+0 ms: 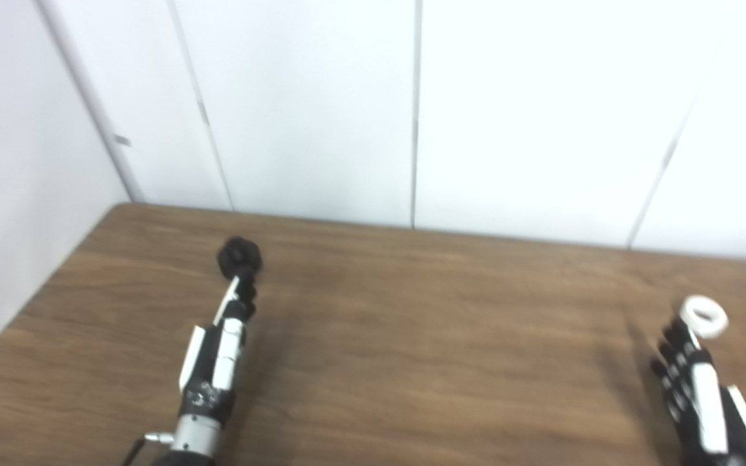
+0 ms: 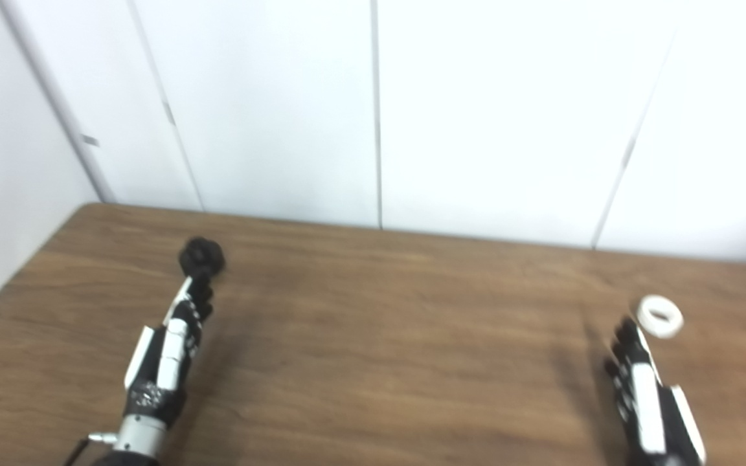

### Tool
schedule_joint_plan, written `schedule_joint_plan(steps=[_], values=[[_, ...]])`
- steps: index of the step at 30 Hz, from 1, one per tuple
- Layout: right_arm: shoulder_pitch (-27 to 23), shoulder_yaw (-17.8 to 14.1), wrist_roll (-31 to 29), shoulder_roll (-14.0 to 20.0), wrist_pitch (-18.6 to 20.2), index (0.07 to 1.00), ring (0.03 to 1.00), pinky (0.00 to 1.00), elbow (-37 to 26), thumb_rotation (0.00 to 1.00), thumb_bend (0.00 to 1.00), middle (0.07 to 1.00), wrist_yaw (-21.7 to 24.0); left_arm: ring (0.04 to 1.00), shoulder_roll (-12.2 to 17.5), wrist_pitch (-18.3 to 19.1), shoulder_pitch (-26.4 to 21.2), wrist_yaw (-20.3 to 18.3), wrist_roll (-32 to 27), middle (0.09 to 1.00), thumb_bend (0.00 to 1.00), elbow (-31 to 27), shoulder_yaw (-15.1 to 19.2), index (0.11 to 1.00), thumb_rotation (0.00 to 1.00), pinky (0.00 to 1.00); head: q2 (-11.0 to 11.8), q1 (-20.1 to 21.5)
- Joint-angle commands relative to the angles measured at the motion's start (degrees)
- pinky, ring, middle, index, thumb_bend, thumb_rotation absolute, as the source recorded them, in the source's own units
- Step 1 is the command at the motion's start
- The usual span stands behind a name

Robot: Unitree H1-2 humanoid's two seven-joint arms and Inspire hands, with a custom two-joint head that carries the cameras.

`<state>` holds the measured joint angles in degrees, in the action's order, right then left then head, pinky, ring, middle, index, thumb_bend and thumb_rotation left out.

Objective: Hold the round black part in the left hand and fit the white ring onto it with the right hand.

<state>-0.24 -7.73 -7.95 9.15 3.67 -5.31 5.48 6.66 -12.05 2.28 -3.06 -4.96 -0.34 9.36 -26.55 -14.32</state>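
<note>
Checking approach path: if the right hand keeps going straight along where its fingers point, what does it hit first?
The white ring. It lies just past the right hand, in line with its fingertips. Whether they already touch is unclear from the blur.

**No readable text**

Nothing legible anywhere: no lettering, labels, brands, numbers or signs on the brown wood-grain table, on the white panelled wall at the far side, or on either black-and-white robot hand. Both views blurred; any fine print too soft to make out.
</note>
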Motion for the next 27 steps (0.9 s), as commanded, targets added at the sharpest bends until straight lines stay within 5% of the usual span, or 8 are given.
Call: schedule_joint_plan(steps=[1, 12, 20, 27], values=[[-0.50, -0.10, -0.53, 0.66, 0.01, 1.000, 1.000, 1.00, -0.97, 1.00, 0.42, 1.000, 0.31, 1.000, -2.22, -2.25, 0.76, 0.30, -0.07, 1.000, 0.54, 4.63, -1.54, 0.995, 0.93, 1.00, 0.12, -0.17], [-0.09, 0.80, 0.41, 0.18, 2.91, 1.000, 1.000, 1.00, -3.98, 1.00, 0.36, 1.000, -0.58, 1.000, -2.18, 0.12, 0.76, 1.28, 1.76, 1.000, 0.62, 3.93, -1.60, 1.000, 0.84, 1.00, -0.12, 0.76], [0.13, 0.69, 0.56, -0.01, 3.04, 1.000, 1.000, 1.00, -4.44, 1.00, 0.34, 1.000, -0.99, 0.997, -2.77, 3.84, 1.33, 7.04, 10.81, 0.969, 0.74, -2.33, -1.36, 0.963, 0.44, 1.00, -0.34, 1.09], [0.47, 0.59, 0.23, 0.24, 2.92, 1.000, 1.000, 1.00, -4.63, 1.00, 0.35, 1.000, -0.74, 0.993, -0.13, 12.37, -0.94, 7.65, 15.83, 0.955, 0.89, -9.78, -0.17, 0.940, 0.37, 1.00, -0.54, 0.98]])
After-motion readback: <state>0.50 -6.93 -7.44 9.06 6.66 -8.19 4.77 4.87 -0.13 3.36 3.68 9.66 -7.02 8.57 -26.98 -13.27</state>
